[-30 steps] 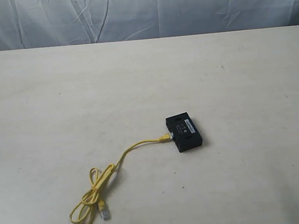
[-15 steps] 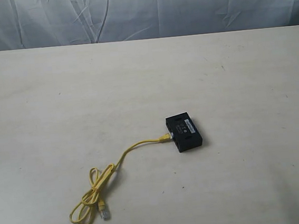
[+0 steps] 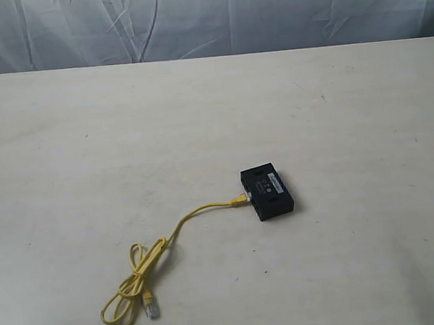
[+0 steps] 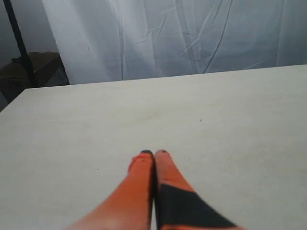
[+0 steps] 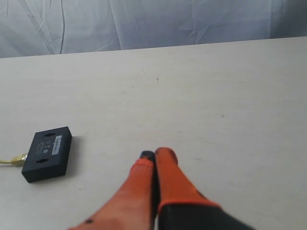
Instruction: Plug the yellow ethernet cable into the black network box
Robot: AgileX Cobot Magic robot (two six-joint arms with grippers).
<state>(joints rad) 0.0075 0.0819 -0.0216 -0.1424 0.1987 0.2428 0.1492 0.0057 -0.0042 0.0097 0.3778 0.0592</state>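
Observation:
The black network box (image 3: 267, 192) lies flat on the pale table, right of centre in the exterior view. One plug of the yellow ethernet cable (image 3: 179, 227) sits in the box's left side (image 3: 240, 199). The cord trails left and forward into a loose loop, and its free clear plug (image 3: 151, 308) rests by the loop. Neither arm shows in the exterior view. My left gripper (image 4: 154, 153) is shut over bare table, holding nothing. My right gripper (image 5: 155, 154) is shut and empty too, apart from the network box (image 5: 47, 153), where a bit of yellow cable (image 5: 13, 161) shows.
A wrinkled white-blue curtain (image 3: 203, 14) hangs behind the table's far edge. A dark stand and a low dark object (image 4: 29, 72) sit beyond the table corner in the left wrist view.

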